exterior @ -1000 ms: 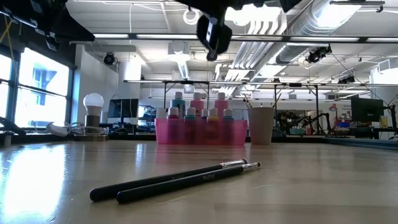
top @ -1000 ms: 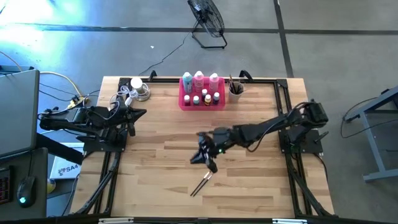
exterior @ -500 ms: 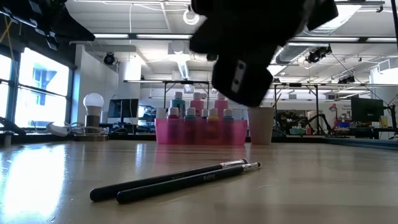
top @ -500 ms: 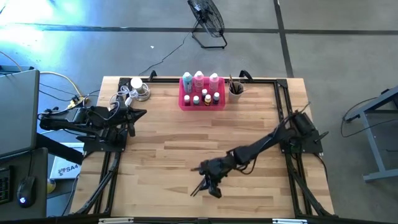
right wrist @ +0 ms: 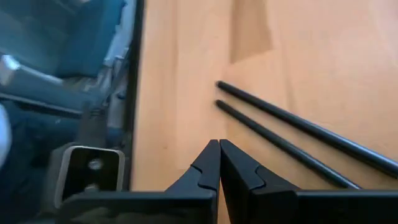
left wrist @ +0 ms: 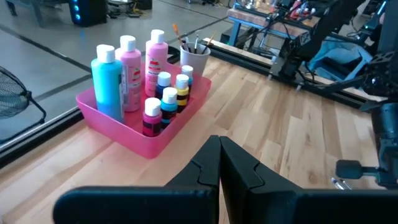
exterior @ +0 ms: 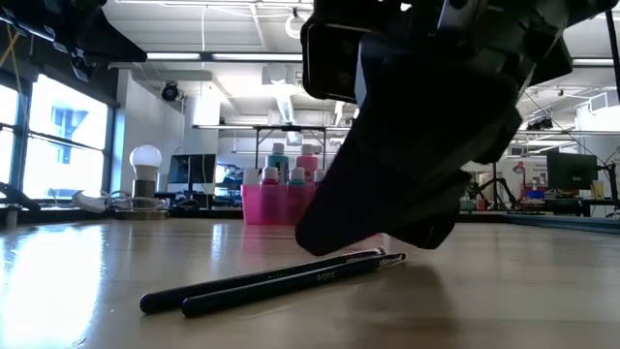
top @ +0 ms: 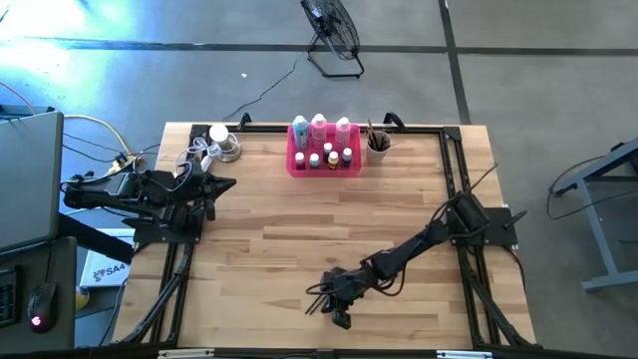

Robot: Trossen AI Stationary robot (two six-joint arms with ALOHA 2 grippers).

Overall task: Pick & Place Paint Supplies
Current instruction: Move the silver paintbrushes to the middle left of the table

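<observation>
Two thin dark paintbrushes [exterior: 271,279] lie side by side, flat on the wood near the table's near edge [top: 313,305]. My right gripper [right wrist: 219,147] is shut and hangs low just beside them [top: 327,299], its fingertips short of the nearer brush [right wrist: 280,147]. At the far edge, the pink tray [top: 322,164] holds three tall white-capped bottles [left wrist: 127,65] and several tiny bottles [left wrist: 168,99]. The beige cup [top: 378,146] next to it has brushes standing in it. My left gripper [left wrist: 219,142] waits shut at the table's left side [top: 225,182].
A light bulb with coiled cable [top: 221,143] sits at the far left corner. Black frame rails [top: 461,170] run along the table's sides. Bare wood [top: 299,219] stretches between the tray and the loose brushes. A fan [top: 332,35] stands on the floor beyond the table.
My right gripper has come down and swung toward the table's near edge, from mid-table to just over the two loose brushes, tipping further downward. The brushes have not moved.
</observation>
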